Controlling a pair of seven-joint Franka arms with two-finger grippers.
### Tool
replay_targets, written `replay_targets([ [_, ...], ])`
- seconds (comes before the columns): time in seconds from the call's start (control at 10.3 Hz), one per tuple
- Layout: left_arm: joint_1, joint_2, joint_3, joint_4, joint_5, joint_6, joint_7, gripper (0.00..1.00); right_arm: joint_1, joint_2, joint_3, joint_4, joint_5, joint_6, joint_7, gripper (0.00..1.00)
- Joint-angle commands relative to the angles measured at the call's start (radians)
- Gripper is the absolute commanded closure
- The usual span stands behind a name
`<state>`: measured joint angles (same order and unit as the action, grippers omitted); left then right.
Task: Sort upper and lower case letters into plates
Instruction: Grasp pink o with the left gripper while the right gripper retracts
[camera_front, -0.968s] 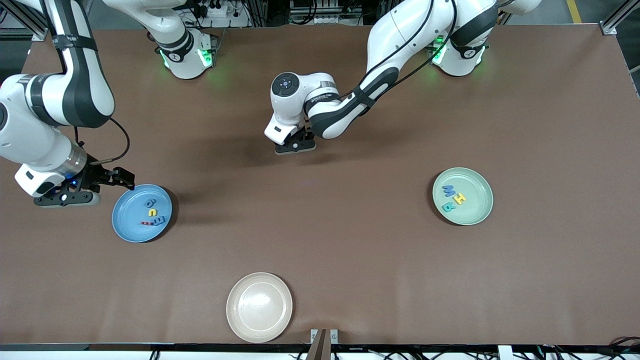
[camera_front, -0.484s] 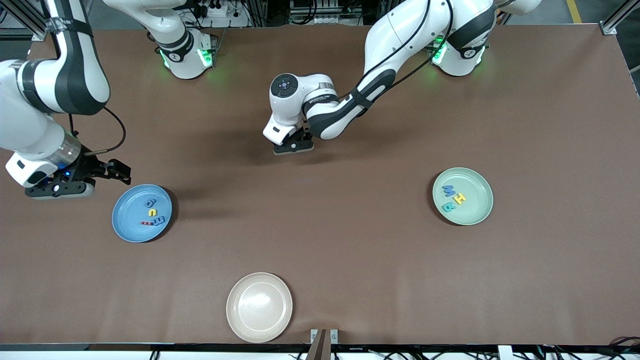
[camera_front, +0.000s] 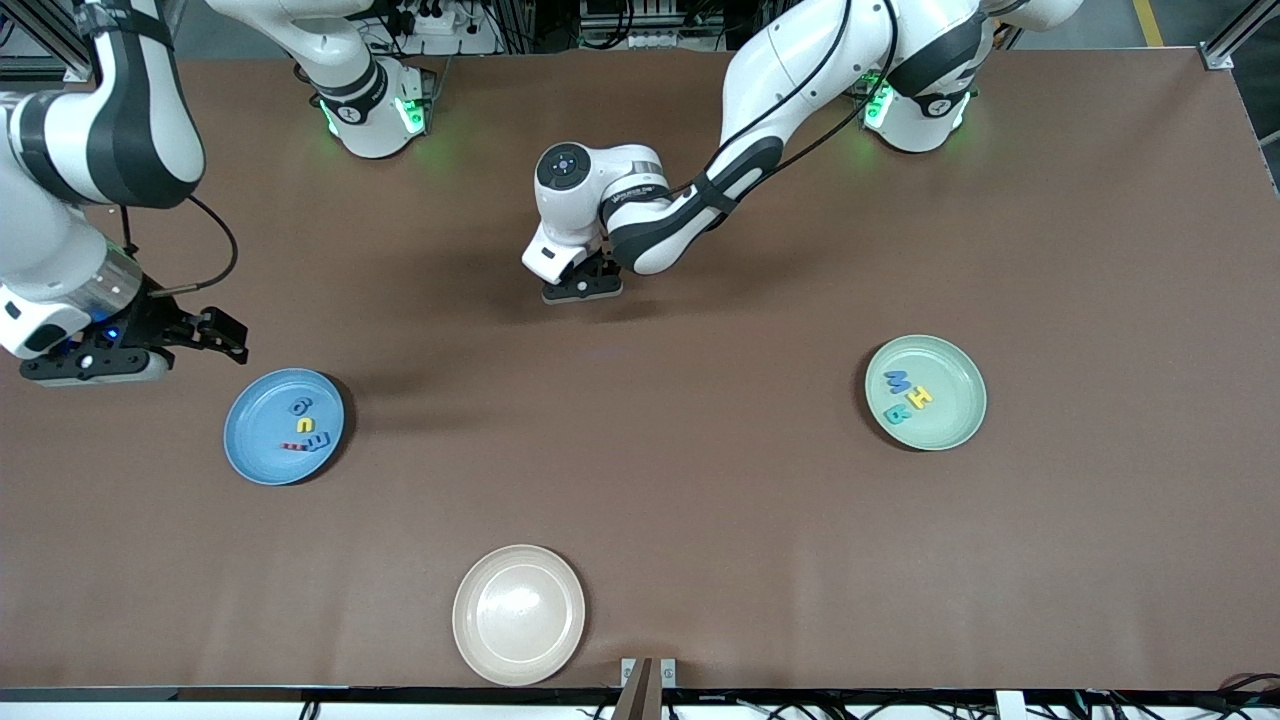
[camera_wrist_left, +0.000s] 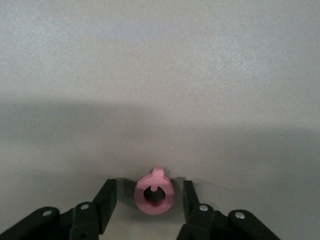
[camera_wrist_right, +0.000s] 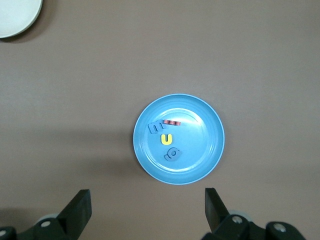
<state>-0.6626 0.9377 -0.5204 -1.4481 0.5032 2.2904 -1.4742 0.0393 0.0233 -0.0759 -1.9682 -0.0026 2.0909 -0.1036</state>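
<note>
Cream plate (camera_front: 519, 614) nearest camera, bare. Sky blue plate (camera_front: 284, 426) toward right arm's end: four letters (camera_front: 305, 426) in it. Pale green plate (camera_front: 926, 392) toward left arm's end: three letters (camera_front: 905, 395). Right tool (camera_front: 222, 336) released, over worktop (camera_front: 700, 480) beside blue plate. Left tool (camera_wrist_left: 150, 200) mid-worktop, fingers (camera_wrist_left: 106, 202) straddling pink letter (camera_wrist_left: 154, 193), gaps visible either side.

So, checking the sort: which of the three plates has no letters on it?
The cream plate, nearest the front camera. The blue plate and green plate both hold letters.
</note>
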Motion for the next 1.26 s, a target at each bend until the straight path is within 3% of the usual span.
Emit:
replay_targets([
  [0.0, -0.02, 0.015, 0.023, 0.023, -0.02, 0.003, -0.012, 0.47, -0.024, -0.022, 0.024, 0.054, -0.014, -0.089, 0.004, 0.0],
  [0.19, -0.035, 0.013, 0.046, 0.023, -0.02, 0.003, 0.0, 0.86, -0.022, -0.022, 0.025, 0.104, -0.014, -0.155, 0.005, 0.0],
  [0.29, -0.034, 0.01, 0.048, 0.023, -0.02, 0.003, 0.009, 1.0, -0.025, -0.022, 0.025, 0.106, -0.014, -0.169, -0.001, 0.0],
  [0.58, -0.023, -0.014, 0.048, 0.022, -0.02, 0.0, 0.009, 1.0, -0.025, -0.026, 0.024, 0.182, -0.013, -0.273, -0.004, 0.0],
  [1.16, 0.106, -0.115, 0.031, 0.014, -0.017, -0.095, 0.018, 1.0, -0.024, -0.019, 0.024, 0.347, -0.004, -0.431, 0.001, 0.0],
])
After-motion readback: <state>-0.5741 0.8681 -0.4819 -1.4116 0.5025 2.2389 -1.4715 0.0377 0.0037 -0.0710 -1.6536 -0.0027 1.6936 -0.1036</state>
